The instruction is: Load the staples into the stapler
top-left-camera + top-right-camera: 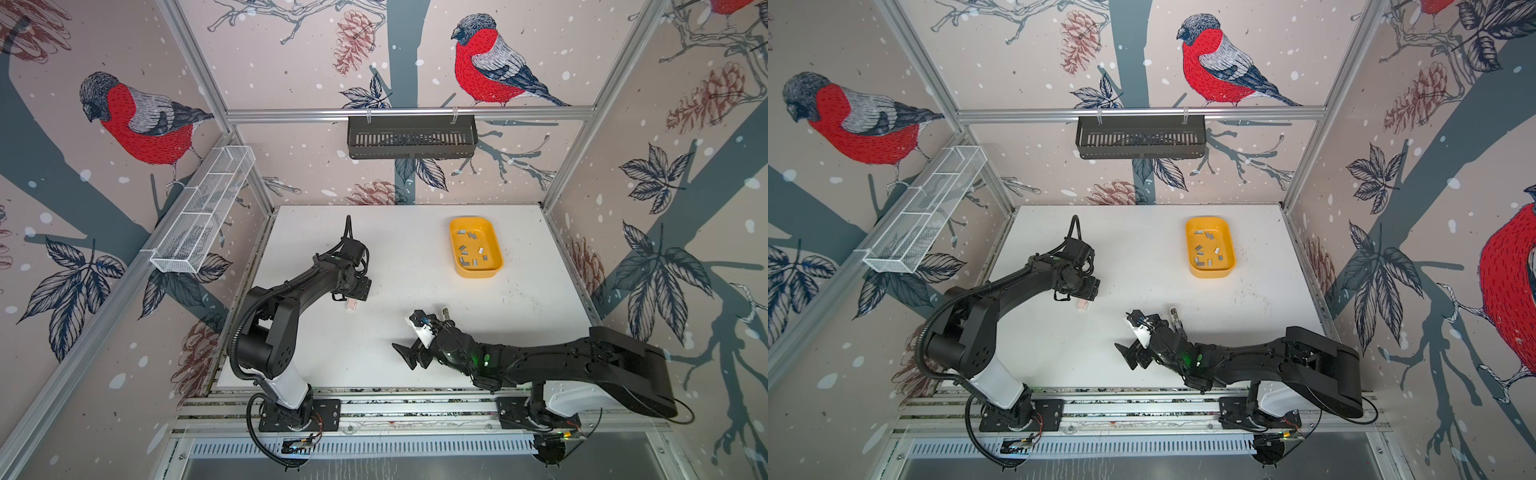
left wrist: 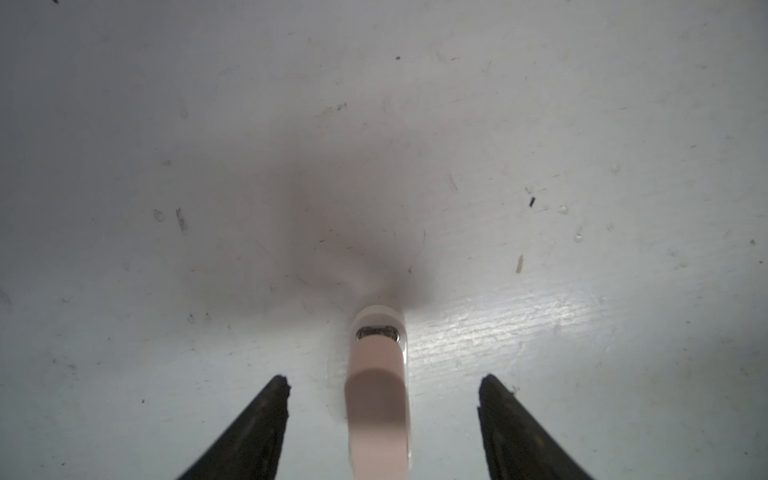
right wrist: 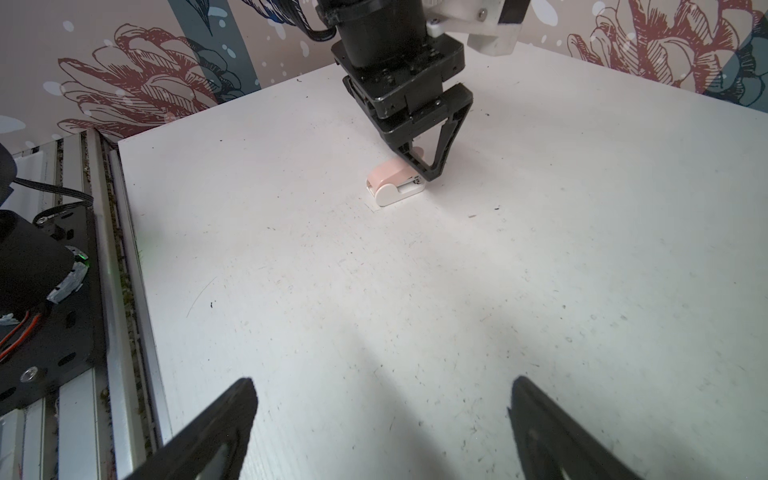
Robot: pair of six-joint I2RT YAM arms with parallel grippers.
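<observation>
Left gripper [image 2: 384, 379] straddles stapler [image 2: 376, 361] untouched — yellow tray [image 1: 478, 272] of staples [image 1: 471, 235] well apart.

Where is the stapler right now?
In both top views the stapler lies on the white table, left of centre, between the open jaws of the left gripper, far from the yellow tray.
</observation>
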